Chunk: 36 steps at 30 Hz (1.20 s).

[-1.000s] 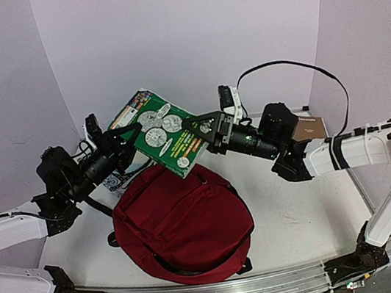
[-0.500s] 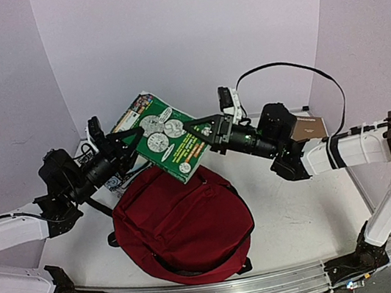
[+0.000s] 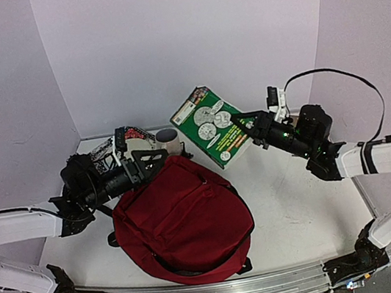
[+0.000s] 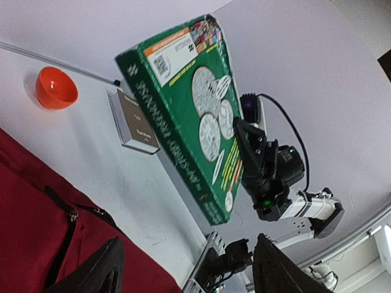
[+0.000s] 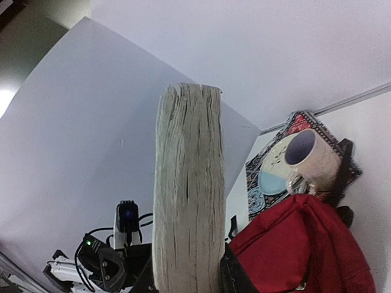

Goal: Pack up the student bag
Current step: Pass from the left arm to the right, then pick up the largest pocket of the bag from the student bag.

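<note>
Above the far half of the tabletop, the right arm's fingers pinch a thick green book by one edge and hold it tilted in the air, clear of the surface. The right wrist view shows its page edge standing straight up between them.

The student bag lies flat in the middle of the tabletop between the two arms, with its front pocket up and its top end toward the back wall. The book hangs just beyond that end, to the right. The left arm's fingers are spread wide and empty, hovering at the bag's top edge and aimed toward the book.

A mug and a patterned flat item sit just behind the bag. A small brown box and an orange bowl rest farther off.

The step in hand appears to be loading the book, which the right arm carries alone. No view shows whether the main zip is open.

The next move likely calls for the left fingers to catch the bag's upper lip and lift it so the mouth gapes. The right arm would then turn the book edge-first and lower it in. Held at one edge, so heavy a volume may swing or slip.
</note>
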{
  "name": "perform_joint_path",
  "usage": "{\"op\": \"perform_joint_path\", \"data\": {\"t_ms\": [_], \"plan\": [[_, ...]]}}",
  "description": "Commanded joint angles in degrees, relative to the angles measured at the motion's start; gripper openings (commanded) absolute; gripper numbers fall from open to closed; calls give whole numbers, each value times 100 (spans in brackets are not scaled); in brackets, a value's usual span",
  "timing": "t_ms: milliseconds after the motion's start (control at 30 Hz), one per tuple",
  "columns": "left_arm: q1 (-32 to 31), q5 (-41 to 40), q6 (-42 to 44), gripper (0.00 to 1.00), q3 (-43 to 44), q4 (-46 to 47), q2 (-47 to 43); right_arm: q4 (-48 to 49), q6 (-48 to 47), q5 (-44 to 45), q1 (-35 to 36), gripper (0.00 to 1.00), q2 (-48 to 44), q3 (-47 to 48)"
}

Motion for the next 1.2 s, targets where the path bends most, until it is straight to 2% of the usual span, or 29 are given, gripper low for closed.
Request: {"op": "perform_joint_path", "data": {"t_ms": [0,133,233,333,867,1067,1167], "plan": [[-49,676,971,75,275,-621,328,178,-210,521,-148,0,-753,-190],[-487,531,1806,78,614,-1540,527,-182,-184,776,-245,0,-1077,-515],[-1122,-197,2633,79,1073,-2470,693,-332,-180,891,-270,0,-1271,-682],[-1536,-726,3008,80,1456,-3102,985,-458,-168,914,-270,0,-1390,-787],[-3227,-2350,3723,84,2722,-4119,2310,-894,-168,1087,-275,0,-1858,-1081],[-3452,-3075,3797,86,3360,-4853,3075,-906,-140,1078,-271,0,-1884,-1117],[-3469,-3551,3787,83,3639,-5257,3359,-914,-135,1064,-277,0,-1893,-1131]]}}
